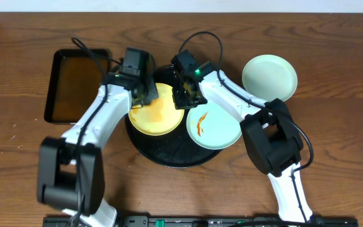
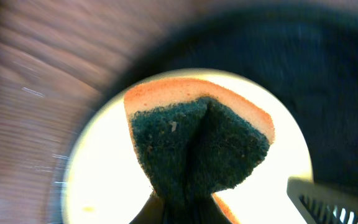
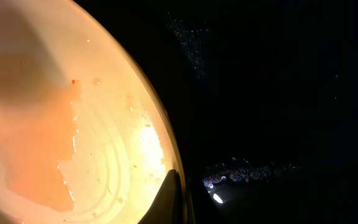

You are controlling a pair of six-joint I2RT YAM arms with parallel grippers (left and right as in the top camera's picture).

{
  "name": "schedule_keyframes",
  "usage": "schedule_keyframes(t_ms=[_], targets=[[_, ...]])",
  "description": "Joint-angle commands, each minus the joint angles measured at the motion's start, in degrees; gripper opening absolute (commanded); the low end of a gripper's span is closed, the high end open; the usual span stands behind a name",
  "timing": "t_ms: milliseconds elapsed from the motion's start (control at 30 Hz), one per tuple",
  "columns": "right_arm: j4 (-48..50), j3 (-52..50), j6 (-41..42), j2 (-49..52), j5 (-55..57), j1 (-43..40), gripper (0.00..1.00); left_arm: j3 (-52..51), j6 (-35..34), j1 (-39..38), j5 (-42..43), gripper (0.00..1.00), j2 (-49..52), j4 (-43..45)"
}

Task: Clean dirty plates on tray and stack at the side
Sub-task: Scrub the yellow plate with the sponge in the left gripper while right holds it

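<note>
Brown wood-grain table carries the round black tray at its middle, toward the near edge. On that tray's far-left part lies the yellow plate, smeared with orange-brown sauce. The streaked mint plate sits at the tray's right side, overhanging its rim. Part of both plates is covered by your arms from overhead. A clean mint plate rests on the bare table, well apart, toward the far right corner. The rectangular tray of brownish liquid lies toward the far left. Your left gripper is over the yellow plate's far-left rim; its fingers are clamped on a sponge, green scouring face folded outward, orange foam behind. The left wrist view is blurred, and whether the sponge touches the plate cannot be told. A pale ribbed piece is cut off at that view's lower right corner; you cannot identify it. Your right gripper stands at the yellow plate's right rim with its fingers closed together. The right wrist view shows two dark fingertips, one on each side of the rim, everything farther right lost in black; whether the rim is pinched cannot be told.
</note>
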Motion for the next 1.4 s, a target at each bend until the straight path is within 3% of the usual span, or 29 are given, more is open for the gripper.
schedule_keyframes(t_ms=[0,133,433,767,1167,1300,1367], targets=[[-0.8,-1.2,-0.1,-0.3,2.1,0.5,0.01,-1.4,-2.4,-0.4,9.0,0.07,5.6,-0.1],[-0.9,-1.2,-0.1,-0.3,2.1,0.5,0.01,-1.4,-0.8,-0.3,8.6,0.08,10.5,0.2],[-1.0,-1.2,-0.1,-0.3,2.1,0.5,0.01,-1.4,1.5,-0.1,-17.4,0.08,11.5,-4.0],[-1.0,-1.2,-0.1,-0.3,2.1,0.5,0.01,0.2,7.2,-0.1,-33.0,0.08,11.1,-4.9],[-0.8,-1.2,-0.1,-0.3,2.1,0.5,0.01,1.6,7.9,-1.7,-26.8,0.08,2.0,-4.7],[-0.7,-1.2,-0.1,-0.3,2.1,0.5,0.01,1.4,6.0,-1.7,-12.0,0.08,1.6,-2.3],[-0.7,-1.2,-0.1,-0.3,2.1,0.4,0.01,-0.1,4.9,-1.7,1.3,0.08,2.2,2.0]])
